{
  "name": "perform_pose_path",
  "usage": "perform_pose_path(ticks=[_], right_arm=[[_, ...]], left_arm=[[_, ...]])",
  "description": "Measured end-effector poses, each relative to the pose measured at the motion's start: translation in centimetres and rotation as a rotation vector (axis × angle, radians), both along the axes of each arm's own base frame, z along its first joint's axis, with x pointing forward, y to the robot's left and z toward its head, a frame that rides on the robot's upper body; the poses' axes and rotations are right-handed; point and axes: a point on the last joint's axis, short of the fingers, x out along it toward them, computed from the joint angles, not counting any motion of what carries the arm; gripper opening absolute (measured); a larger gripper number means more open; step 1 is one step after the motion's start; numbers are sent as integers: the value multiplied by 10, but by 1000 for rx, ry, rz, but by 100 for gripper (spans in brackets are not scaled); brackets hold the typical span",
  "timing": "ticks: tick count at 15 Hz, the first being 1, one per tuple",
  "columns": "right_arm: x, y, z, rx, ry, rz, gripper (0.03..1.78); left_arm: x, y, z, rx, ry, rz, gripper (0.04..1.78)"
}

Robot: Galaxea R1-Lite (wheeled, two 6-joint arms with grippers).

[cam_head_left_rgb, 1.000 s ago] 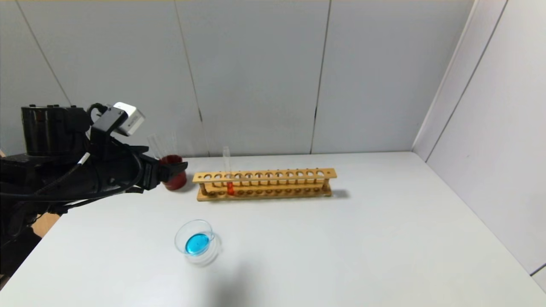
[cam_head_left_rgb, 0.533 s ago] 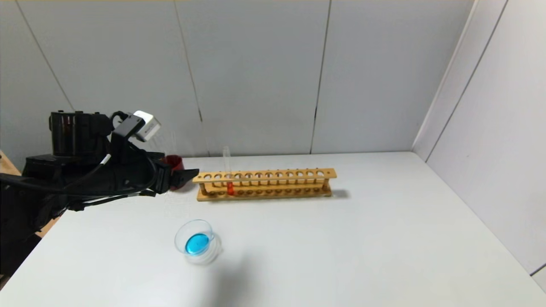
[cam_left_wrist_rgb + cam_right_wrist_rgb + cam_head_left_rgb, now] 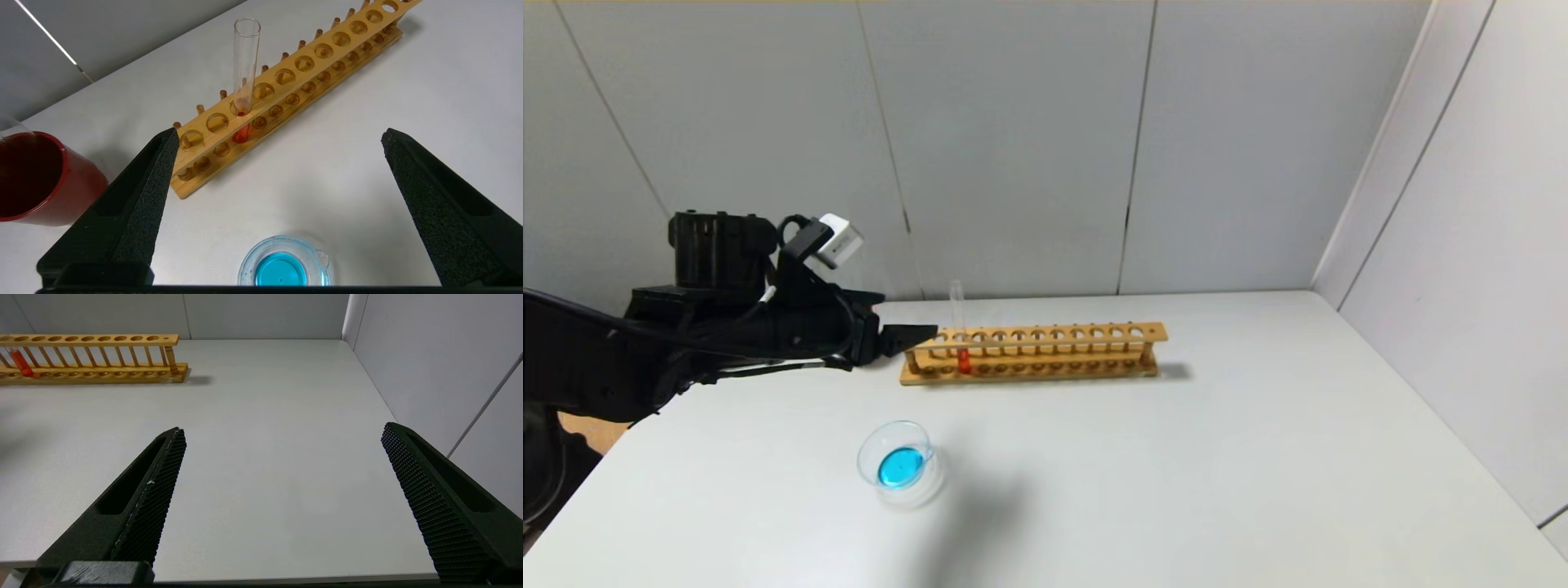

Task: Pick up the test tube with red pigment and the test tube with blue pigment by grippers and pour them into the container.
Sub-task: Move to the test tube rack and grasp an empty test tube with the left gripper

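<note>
The test tube with red pigment [image 3: 959,327] [image 3: 245,73] stands upright in a hole near the left end of the wooden rack [image 3: 1054,333]. The container [image 3: 900,465] [image 3: 284,265], a low clear beaker, stands on the table in front of the rack and holds blue liquid. My left gripper [image 3: 916,335] [image 3: 280,132] hovers open and empty at the rack's left end, a little left of the red tube. The test tube with blue pigment is out of view. My right gripper [image 3: 282,430] is open and empty over the table's near right side, outside the head view.
A dark red cup [image 3: 36,175] stands left of the rack, hidden behind my left arm in the head view. Most of the rack's holes [image 3: 327,53] are empty. Grey walls close the white table [image 3: 1217,457] at the back and right.
My left arm has moved right, from in front of the red cup to the rack's left end, still open. The tube, rack and beaker have not moved.
</note>
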Motion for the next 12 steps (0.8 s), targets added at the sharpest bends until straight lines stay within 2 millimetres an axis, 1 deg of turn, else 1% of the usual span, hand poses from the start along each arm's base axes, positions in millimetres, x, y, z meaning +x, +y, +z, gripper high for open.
perform_pose_path(ticks=[3, 6, 9, 12], right_arm=[[0, 0, 0, 0, 0, 0, 175], [0, 0, 0, 0, 0, 0, 175], [0, 0, 0, 0, 0, 0, 175], [0, 0, 0, 0, 0, 0, 175]], left_arm=[[17, -6, -10, 1, 24, 0, 174], [32, -16, -19, 6, 36, -10, 174], [50, -24, -27, 15, 42, 21, 174], [62, -34, -36, 12, 58, 31, 174]])
